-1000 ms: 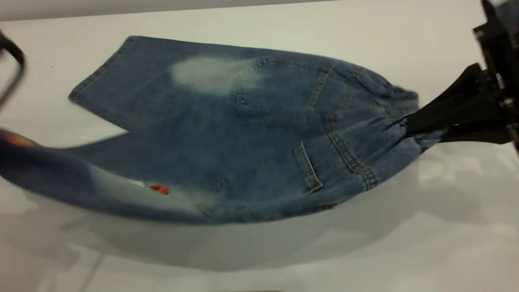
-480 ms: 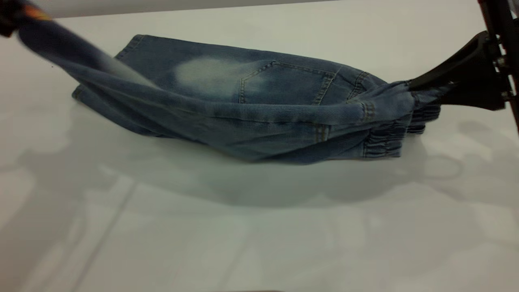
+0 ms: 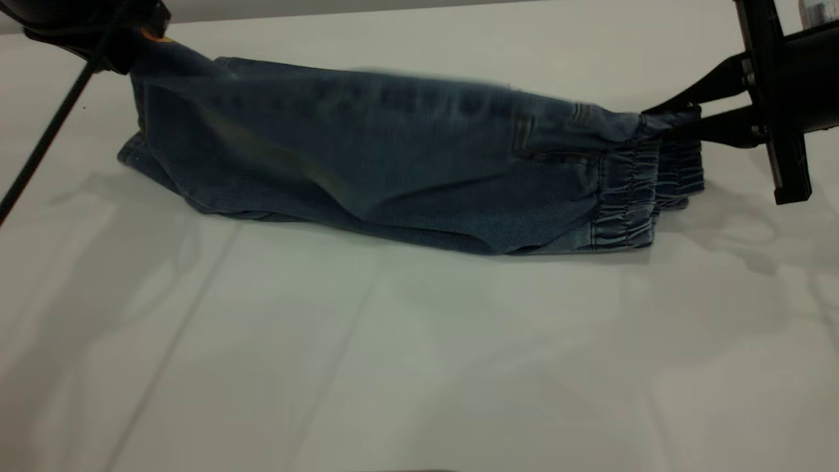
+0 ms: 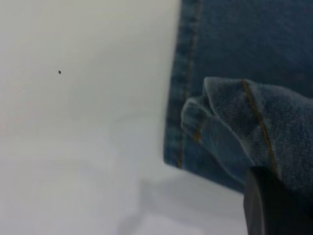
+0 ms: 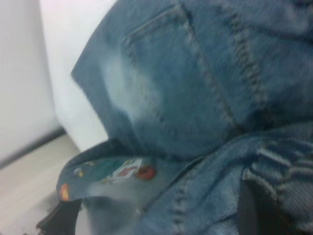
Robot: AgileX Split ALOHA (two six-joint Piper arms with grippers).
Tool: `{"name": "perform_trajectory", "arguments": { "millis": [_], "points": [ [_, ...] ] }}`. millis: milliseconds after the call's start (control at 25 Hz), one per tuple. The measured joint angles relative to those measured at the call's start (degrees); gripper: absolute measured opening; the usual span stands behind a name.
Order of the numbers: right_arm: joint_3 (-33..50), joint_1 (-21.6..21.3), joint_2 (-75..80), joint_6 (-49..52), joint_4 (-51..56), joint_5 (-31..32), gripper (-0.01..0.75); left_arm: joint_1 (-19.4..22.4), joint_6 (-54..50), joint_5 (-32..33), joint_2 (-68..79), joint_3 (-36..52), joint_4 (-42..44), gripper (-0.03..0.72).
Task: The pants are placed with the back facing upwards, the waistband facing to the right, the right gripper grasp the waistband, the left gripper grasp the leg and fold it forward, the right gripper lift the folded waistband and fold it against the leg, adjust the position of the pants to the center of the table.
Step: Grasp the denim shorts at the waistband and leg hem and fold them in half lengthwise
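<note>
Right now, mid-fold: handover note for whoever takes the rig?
Left gripper: shut on the leg hem of the short blue denim pants, held up at the far left.
Right gripper: shut on the elastic waistband, at the right.
Pants lie lengthwise on the plain white table, toward its far side; the near leg is carried over the far one, not yet laid flat.
Done: both grasps, most of the forward fold.
Left: lay the leg down and release, fold waistband against the leg, centre the pants.
</note>
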Motion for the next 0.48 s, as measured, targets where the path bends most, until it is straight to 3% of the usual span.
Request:
{"name": "perform_trajectory", "arguments": {
  "millis": [480],
  "points": [
    [-6.8, 0.0, 4.4, 2.8, 0.5, -4.7, 0.043, 0.3, -1.2, -0.1, 12.1, -11.0, 0.0, 0.055]
  ]
}}
